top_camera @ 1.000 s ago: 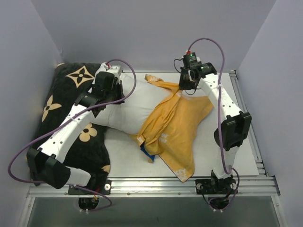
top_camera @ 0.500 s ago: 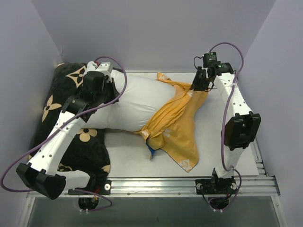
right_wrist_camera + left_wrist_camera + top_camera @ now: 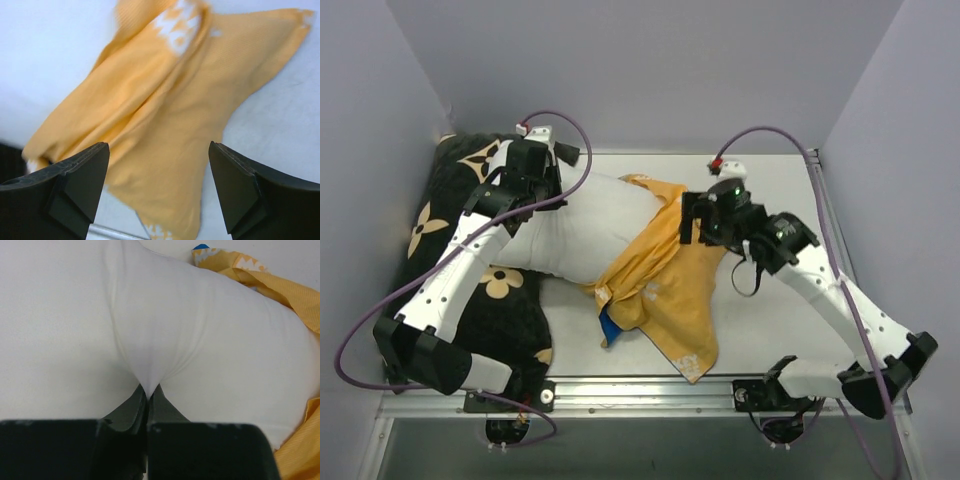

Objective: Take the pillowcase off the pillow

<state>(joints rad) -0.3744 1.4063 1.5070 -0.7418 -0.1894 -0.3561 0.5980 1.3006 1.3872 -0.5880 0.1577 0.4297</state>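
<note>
Two pillows and one pillowcase are lying on the table [image 3: 760, 325], with two grippers working over them. The left gripper [image 3: 148, 392] is pinching a small peak of cloth on the pillow [image 3: 575, 230], its fingers pressed tight together with only that white fold between them. The plump white pillow is lying across the far left of the table, its left end resting against the black pillow [image 3: 525, 325] with tan flower marks. The pillowcase [image 3: 680, 285] is showing its orange-yellow side, with one scrap of blue peeping out at its near edge. It is lapping over the right end of the white pillow and spilling toward the near edge of the table. The right gripper [image 3: 157, 150] is hanging above that orange cloth, its fingers spread wide and holding nothing.
</note>
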